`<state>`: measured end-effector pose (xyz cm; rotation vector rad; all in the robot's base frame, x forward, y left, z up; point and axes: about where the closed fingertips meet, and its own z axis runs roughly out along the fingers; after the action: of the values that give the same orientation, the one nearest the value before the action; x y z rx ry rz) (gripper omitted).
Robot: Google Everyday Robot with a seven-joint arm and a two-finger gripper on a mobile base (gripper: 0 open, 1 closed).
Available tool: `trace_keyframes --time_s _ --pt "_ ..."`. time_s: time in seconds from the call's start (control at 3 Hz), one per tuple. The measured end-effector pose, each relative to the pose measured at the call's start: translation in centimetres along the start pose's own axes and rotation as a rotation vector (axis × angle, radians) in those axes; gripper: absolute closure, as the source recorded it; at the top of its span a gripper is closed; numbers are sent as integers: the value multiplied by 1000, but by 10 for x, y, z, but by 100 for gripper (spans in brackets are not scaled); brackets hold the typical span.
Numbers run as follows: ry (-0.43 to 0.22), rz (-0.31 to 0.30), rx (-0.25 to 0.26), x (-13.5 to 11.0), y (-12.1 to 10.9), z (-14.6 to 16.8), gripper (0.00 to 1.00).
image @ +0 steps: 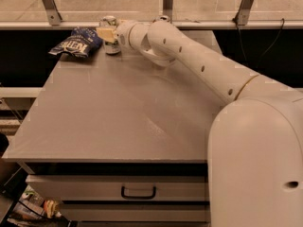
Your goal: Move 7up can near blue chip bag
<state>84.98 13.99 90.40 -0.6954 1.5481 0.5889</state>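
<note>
The gripper (107, 33) is at the far left corner of the worktop (118, 112), its pale tan jaws closed across the middle of the 7up can (112, 47). The can is upright, with its silver top showing above the gripper and its lower body below. From here I can't tell whether its base is already on the surface or just clear of it.

The blue chip bag (75, 42) lies just to the left, close to the can but not touching it. I'd say the carrying is done and this is the set-down step. What's left is to settle the can flat, open the jaws and pull the gripper back without tipping it. A tall, thin, smooth can would topple at a nudge, so I'd expect the withdrawal to go straight back, away from the bag.

The bag is dark, glossy, crumpled foil with white lettering, soft and wider than the can. The worktop is a flat, matte grey slab. The arm (189, 56) reaching across it is smooth white tubing with rounded joints.
</note>
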Motion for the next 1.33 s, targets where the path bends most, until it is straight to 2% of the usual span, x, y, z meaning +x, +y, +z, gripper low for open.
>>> trace_keyframes --time_s 0.33,1.33 --pt "0 0 -4 0 3 2 81" --pt "1 1 -14 1 9 6 12"
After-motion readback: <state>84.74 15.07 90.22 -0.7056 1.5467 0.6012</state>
